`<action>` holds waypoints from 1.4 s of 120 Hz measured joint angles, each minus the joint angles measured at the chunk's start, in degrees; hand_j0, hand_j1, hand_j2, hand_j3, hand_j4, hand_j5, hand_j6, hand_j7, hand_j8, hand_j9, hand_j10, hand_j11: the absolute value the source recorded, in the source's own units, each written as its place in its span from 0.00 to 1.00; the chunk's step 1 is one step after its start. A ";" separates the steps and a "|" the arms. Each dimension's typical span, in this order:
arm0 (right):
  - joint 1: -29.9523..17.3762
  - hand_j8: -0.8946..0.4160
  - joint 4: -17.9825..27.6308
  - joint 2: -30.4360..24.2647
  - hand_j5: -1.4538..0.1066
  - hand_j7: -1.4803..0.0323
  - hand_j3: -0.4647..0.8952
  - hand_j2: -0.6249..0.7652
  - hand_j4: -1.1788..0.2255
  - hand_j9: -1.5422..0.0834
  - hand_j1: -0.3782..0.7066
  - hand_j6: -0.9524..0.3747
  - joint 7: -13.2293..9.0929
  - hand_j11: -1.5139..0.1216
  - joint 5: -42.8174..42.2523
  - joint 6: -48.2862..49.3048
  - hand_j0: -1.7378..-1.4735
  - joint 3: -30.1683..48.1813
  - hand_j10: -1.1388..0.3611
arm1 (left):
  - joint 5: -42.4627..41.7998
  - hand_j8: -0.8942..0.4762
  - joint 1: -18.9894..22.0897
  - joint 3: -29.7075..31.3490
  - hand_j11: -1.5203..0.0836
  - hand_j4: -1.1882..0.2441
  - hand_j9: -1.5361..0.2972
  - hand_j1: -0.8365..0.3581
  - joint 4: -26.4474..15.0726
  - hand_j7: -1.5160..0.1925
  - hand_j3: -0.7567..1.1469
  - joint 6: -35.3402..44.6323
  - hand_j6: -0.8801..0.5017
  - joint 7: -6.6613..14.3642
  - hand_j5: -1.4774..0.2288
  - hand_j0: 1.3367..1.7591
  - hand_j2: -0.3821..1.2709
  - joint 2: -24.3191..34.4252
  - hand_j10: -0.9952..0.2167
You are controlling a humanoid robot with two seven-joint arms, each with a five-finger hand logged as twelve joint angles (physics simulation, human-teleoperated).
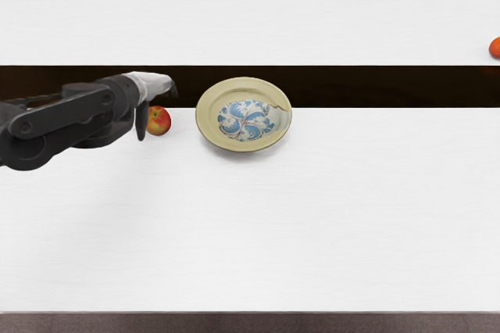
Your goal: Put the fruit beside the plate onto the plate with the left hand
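A small red and yellow apple (160, 120) lies on the white table just left of a cream plate (243, 84) with a blue flower pattern. My left hand (148, 102) comes in from the left edge and sits right beside the apple on its left. One dark finger (141, 123) hangs down along the apple's left side, and the other fingers spread above it. Nothing is held. The plate holds nothing.
A dark gap (351, 87) runs across between the near table and a far white surface (250, 20). An orange fruit (495, 48) sits at the far right edge of that surface. The near table (312, 223) stretches wide toward the front.
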 joint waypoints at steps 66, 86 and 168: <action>0.00 0.68 0.00 0.00 0.93 0.98 0.34 0.45 0.84 0.95 0.03 0.72 0.00 0.93 0.00 0.01 0.30 0.02 0.76 | -0.08 0.41 0.80 4.45 0.68 0.59 0.60 0.66 0.67 0.63 0.40 6.78 0.39 0.00 0.61 0.76 0.27 -2.09 0.54; 0.00 0.68 0.00 0.00 0.93 0.98 0.34 0.45 0.84 0.95 0.03 0.72 0.00 0.93 0.00 0.01 0.30 0.01 0.76 | -0.11 0.40 1.41 5.23 0.67 0.59 0.60 0.65 0.79 0.63 0.40 7.78 0.39 0.00 0.61 0.76 0.27 -1.81 0.54; 0.00 0.68 0.00 0.00 0.93 0.98 0.34 0.45 0.84 0.95 0.03 0.72 0.00 0.93 0.00 0.00 0.30 0.01 0.76 | 0.02 0.33 2.62 7.59 0.59 0.52 0.52 0.55 1.36 0.55 0.40 12.77 0.31 0.00 0.53 0.76 0.29 -1.98 0.45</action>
